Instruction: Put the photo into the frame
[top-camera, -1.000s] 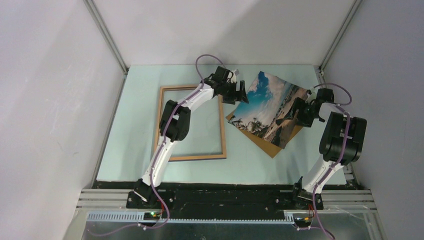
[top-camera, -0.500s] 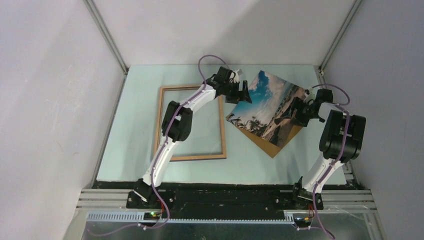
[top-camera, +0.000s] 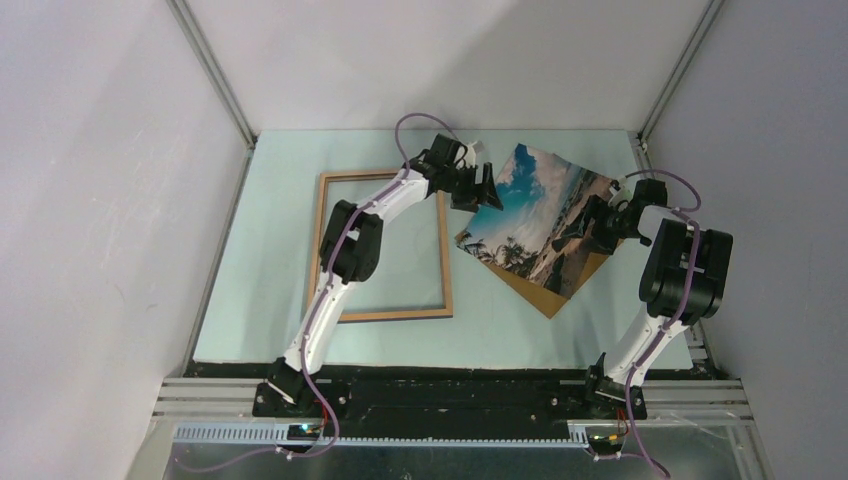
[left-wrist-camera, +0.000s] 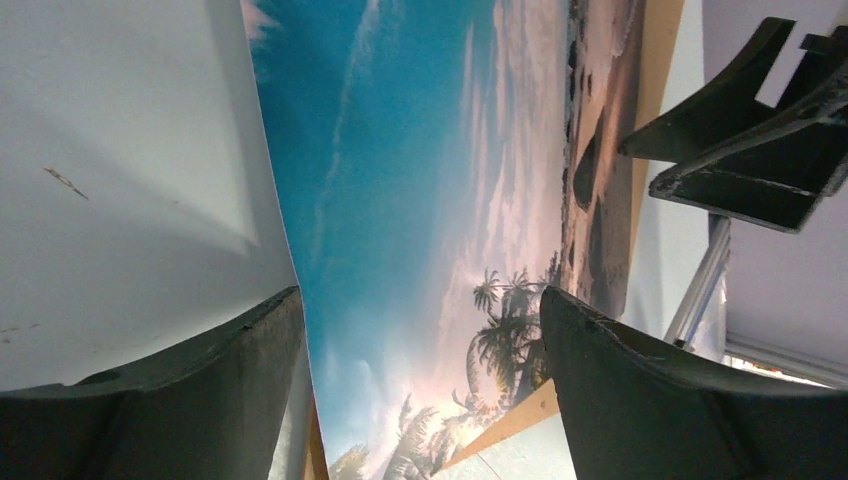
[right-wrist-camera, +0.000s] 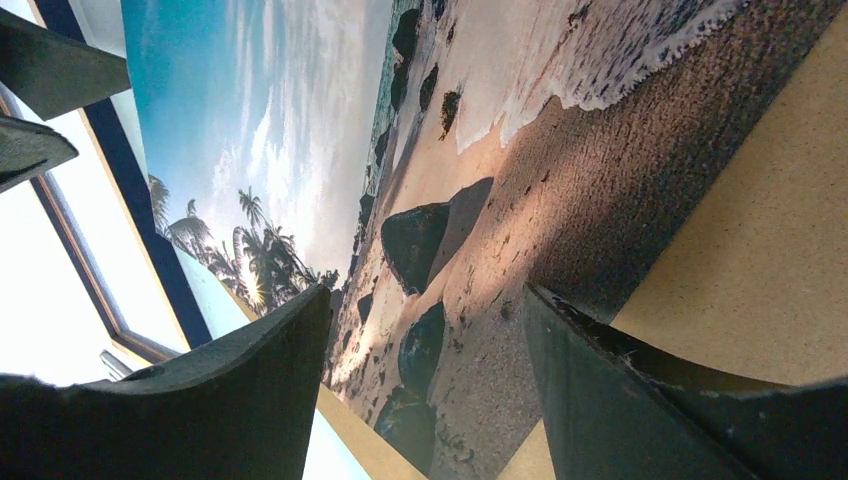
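i read this as early going: nothing is in the frame (top-camera: 400, 314) yet. it lies flat on the worktop (top-camera: 270, 250) toward 9 o'clock, wood-brown face up. the photo (top-camera: 540, 215) sits apart from it toward 3 o'clock, picture side up, askew over a brown backing board (top-camera: 540, 298) that pokes out at its 6 o'clock corner. my left pincer (top-camera: 487, 190) is at the print's 10 o'clock edge, fingers spread and nothing clamped. my right pincer (top-camera: 572, 232) hovers over the 3 o'clock side, likewise spread wide (both wrist views show clear gaps). what's left, i judge, is all of it: grip the print, carry it across, lay it in the frame.
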